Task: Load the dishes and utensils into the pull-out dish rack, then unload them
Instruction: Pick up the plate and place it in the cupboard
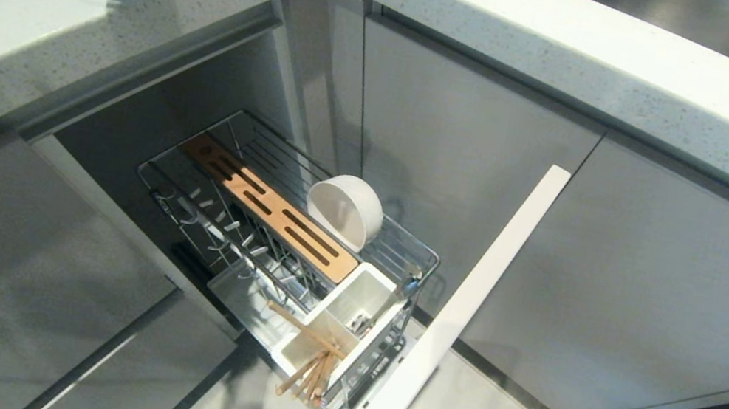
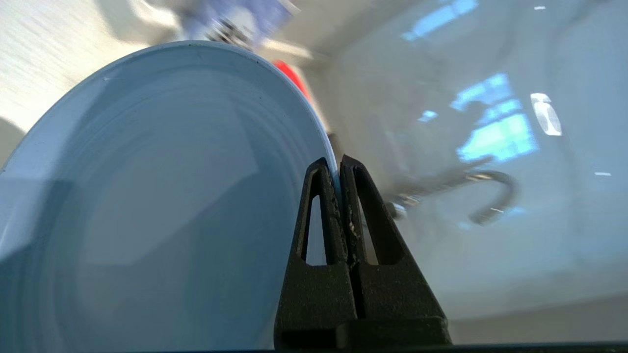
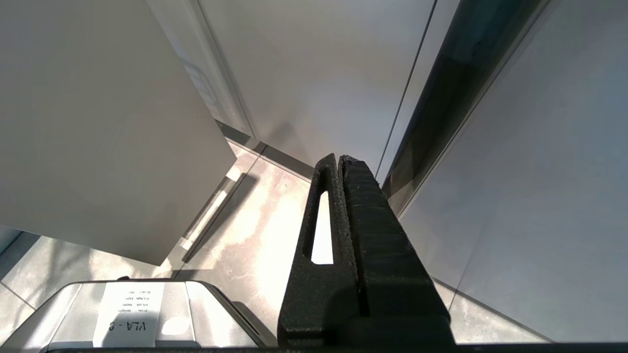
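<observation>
Left wrist view, left claw [image 2: 339, 164] clenched on pale-blue plate [image 2: 147, 196] rim, right claw [image 3: 338, 164] closed, parked low.

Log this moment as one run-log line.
left gripper: shut on pale-blue plate rim | right gripper: shut, parked | rack: bowl, chopsticks loaded

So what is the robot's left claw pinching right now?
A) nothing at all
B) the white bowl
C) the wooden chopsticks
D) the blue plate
D. In the left wrist view the left claw is shut on the rim of the pale-blue plate, while the white bowl sits on edge in the rack and the chopsticks stand in the white caddy.
</observation>
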You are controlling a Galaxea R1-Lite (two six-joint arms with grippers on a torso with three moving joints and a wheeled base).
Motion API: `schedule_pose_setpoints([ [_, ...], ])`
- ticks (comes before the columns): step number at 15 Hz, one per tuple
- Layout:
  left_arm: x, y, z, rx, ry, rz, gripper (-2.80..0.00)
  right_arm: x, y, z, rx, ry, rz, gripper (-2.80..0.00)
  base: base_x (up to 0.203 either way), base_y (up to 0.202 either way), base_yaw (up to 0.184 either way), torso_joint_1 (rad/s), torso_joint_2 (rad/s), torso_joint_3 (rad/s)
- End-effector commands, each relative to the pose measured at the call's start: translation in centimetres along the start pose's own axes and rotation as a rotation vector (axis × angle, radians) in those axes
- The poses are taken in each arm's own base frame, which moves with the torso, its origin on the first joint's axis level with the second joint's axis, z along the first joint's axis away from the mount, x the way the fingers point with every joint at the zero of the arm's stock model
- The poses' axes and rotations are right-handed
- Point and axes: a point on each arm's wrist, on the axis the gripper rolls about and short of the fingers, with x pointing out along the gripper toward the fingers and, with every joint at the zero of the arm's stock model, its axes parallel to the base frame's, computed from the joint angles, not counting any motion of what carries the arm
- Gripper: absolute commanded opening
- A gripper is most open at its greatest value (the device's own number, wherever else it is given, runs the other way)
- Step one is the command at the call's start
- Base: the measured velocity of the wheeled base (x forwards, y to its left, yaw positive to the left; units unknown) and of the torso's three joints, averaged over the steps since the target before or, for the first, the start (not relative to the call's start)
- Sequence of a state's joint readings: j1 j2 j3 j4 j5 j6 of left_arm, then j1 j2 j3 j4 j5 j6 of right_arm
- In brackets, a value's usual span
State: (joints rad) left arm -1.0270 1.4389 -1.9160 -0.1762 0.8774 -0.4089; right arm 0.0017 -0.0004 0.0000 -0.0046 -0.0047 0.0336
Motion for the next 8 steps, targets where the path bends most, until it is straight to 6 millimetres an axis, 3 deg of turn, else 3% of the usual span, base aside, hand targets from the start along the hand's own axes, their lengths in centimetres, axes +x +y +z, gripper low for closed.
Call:
schedule_pose_setpoints([
  [1,-0.7,-1.3,-1.5,-0.066,0.047,-0.035,-2.80,0.0,0.0,-0.1,0.000,-0.003,0.002,-2.80,0.000,0.000,0.000,0.000,0.00,0.000],
  [3,-1.0,-2.6,-3.9,-0.114,0.080,-0.045,-2.80,0.0,0.0,-0.1,0.000,-0.003,0.000,-2.80,0.000,0.000,0.000,0.000,0.00,0.000],
  [8,-1.9,-3.6,-9.0,-0.100,0.159,-0.043,-2.80,0.0,0.0,-0.1,0.000,-0.003,0.002,-2.80,0.000,0.000,0.000,0.000,0.00,0.000],
])
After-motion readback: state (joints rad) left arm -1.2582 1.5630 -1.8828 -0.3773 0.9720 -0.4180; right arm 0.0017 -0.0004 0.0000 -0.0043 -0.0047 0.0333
